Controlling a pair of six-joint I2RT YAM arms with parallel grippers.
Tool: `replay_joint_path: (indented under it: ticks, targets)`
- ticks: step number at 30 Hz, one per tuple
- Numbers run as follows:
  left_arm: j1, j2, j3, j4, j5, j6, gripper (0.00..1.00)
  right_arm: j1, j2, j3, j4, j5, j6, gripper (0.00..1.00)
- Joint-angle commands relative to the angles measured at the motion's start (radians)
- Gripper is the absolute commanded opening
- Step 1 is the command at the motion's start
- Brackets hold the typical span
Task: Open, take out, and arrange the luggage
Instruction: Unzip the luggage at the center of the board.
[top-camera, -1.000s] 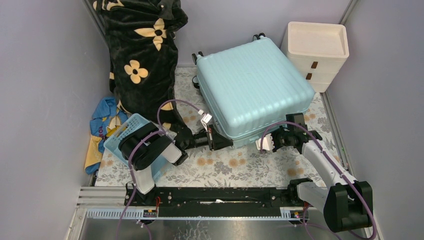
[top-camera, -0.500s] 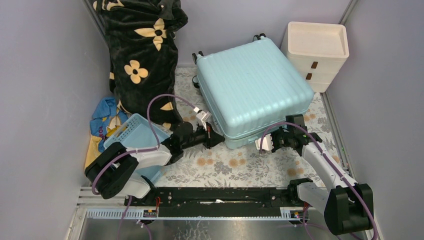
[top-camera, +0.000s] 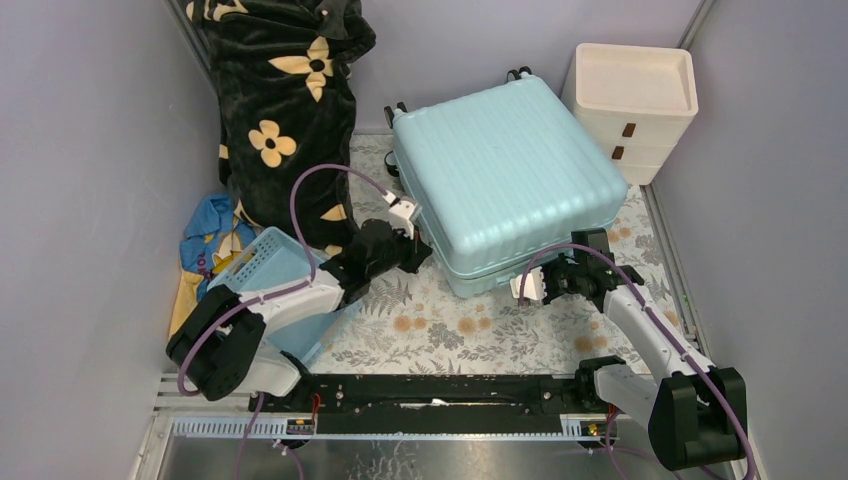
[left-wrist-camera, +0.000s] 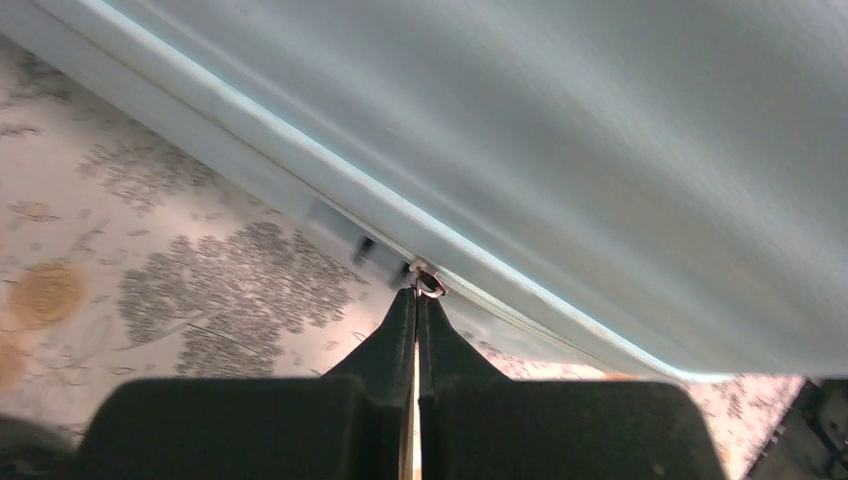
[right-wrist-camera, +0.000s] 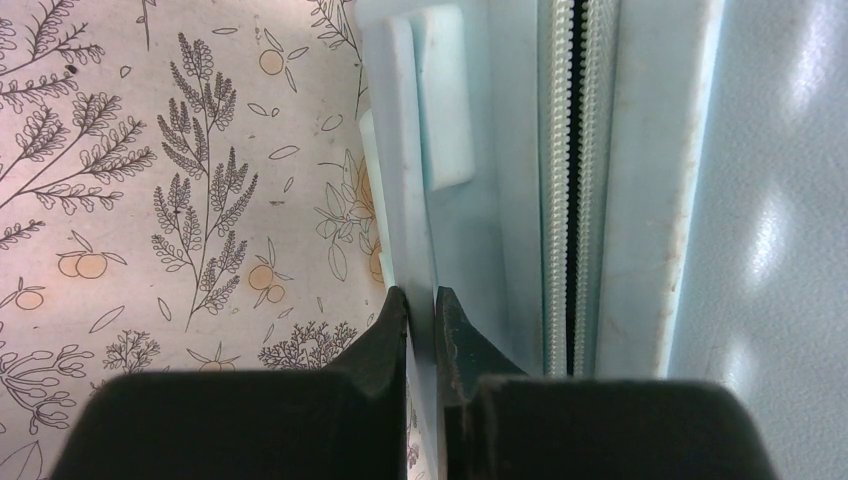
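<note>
Top: luggage (top-camera: 505, 170) flat on floral mat (top-camera: 440, 330); left gripper (top-camera: 420, 256) at its near-left corner, right gripper (top-camera: 557, 272) at its near edge

Left wrist: fingers (left-wrist-camera: 398, 335) pressed together, zipper pull (left-wrist-camera: 429, 283) pinched at tips, shell just beyond

Right wrist: fingers (right-wrist-camera: 390, 335) narrow, nipping the luggage's thin side ridge; zipper (right-wrist-camera: 570, 180) right of them

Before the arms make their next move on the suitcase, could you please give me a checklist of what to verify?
1. Left tool shut on the zipper pull: ok.
2. Right tool clamped on the thin edge tab of the luggage: ok.
3. Zipper parted beside the right tool: ok, a dark gap shows between the tooth rows.
4. Zipper run all the way round: cannot tell, the far sides are hidden.
5. Lid lifted: not ok, the two shells lie together.
6. Left arm clear of the blue basket: cannot tell, they overlap in the top view.
</note>
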Motion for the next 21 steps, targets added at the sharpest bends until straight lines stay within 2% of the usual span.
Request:
replay_joint_path:
  ticks: [1,9,21]
  targets:
    - [0.106,0.028,0.09,-0.07,-0.097,0.108,0.0,-0.009,0.013,-0.027,-0.047,0.085,0.062,0.02]
    - [0.265,0.159,0.288,-0.147,-0.053,0.123,0.0,-0.008,0.018,-0.023,-0.054,0.083,0.06,0.02]
    - [0.411,0.36,0.572,-0.253,-0.147,0.131,0.0,-0.008,0.035,-0.021,-0.052,0.079,0.063,0.02]
